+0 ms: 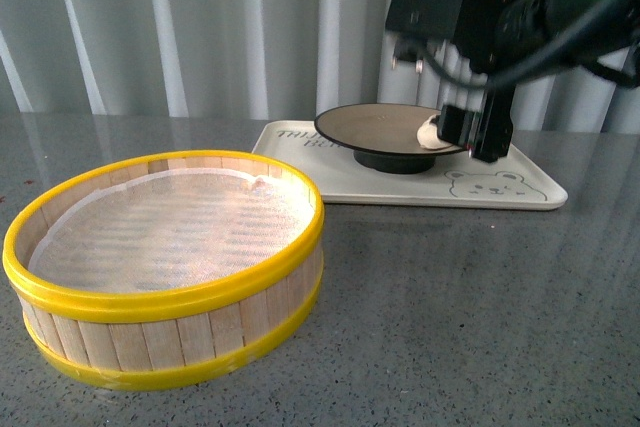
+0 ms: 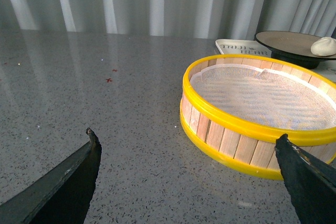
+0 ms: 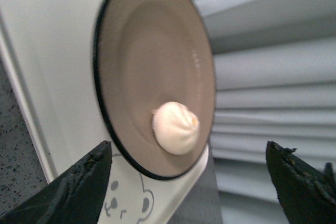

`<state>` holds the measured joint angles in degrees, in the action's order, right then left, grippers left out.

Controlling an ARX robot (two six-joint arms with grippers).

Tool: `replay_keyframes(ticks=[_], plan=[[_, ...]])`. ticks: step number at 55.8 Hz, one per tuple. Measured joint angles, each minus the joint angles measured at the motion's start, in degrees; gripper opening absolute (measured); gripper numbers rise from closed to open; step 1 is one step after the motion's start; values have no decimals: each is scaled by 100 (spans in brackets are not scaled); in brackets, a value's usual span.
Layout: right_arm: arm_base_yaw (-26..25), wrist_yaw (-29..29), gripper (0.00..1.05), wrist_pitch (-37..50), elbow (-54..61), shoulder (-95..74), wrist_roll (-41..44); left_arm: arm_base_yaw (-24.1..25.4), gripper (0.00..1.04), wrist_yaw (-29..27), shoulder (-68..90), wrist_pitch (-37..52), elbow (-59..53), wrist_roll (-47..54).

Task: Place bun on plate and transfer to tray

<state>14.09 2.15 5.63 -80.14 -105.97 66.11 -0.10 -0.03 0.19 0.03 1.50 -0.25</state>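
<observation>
Bun (image 3: pixel 176 127): sitting on the plate, off-centre, close to the rim on the robot's right side; pleated swirl up, cream-white, a faint yellowish spot on one flank. From the front a good part shows (image 1: pixel 428 134), its right side hidden behind the right arm.
Plate (image 1: pixel 380 128): beige-brown inside, black rim, black foot, and it is standing on the tray.
Tray (image 1: pixel 520 187): cream-white, flat on the grey speckled table (image 1: pixel 480 317), bear face at its near right corner, lettering at the far left part hidden by the plate.
Right gripper (image 3: pixel 189 182): wide open, and nothing between the fingers! Two dark fingertips (image 3: pixel 79 182) frame the wrist view, the bun and the plate rim lying in the gap beyond them, no contact visible with either. In the front view the arm hangs over the right edge of the plate, its dark body just beside the bun.
Left gripper (image 2: pixel 189 182): also spread wide, holding nothing, its fingertips (image 2: pixel 68 182) over bare tabletop, apart from everything.
Steamer (image 1: pixel 165 267): round, wooden slats, yellow rims, white mesh liner inside, sitting at the near left, clear of the tray; it lies just beyond the left gripper in that wrist view.
Backdrop: pale pleated curtain (image 1: pixel 200 27) behind the table.
</observation>
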Motion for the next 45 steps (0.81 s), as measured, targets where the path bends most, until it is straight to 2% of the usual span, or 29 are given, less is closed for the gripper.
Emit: replay_keyframes(ticks=[2,6,12,14,15,17,18,20,23,28,34,45], plan=[[35,-175,98,-50,87,271,-487,0,98,0,0,0,0,0],[76,-275,95,-83,179,804,-1419,0,98,-2,0,0,0,0],[81,-352,96,-39,190,1043,-2098,0,98,0,0,0,0,0],[85,-719,92,387,389,1056,-2437,0,98,2,0,0,0,0],[81,-1126,86,973,697,1082,-3053,0,98,2,-2,0,0,0],[39,-1462,78,1823,1325,1182,-3915,0,98,2,-2,0,0,0],[-9,-1469,72,2227,1729,1292,-4548,0,98,-7,0,0,0,0],[-96,-1438,63,2734,2371,1539,-5241,0,98,-15,0,0,0,0],[-229,-1338,51,3169,3104,1965,-5890,0,98,-11,0,0,0,0],[-481,-1196,28,3654,4172,2669,-6373,0,98,-2,0,0,0,0],[-616,-951,3,3943,5093,3147,-6492,0,98,-2,0,0,0,0],[-844,-780,2,4146,6059,3871,-6526,0,98,-2,0,0,0,0]])
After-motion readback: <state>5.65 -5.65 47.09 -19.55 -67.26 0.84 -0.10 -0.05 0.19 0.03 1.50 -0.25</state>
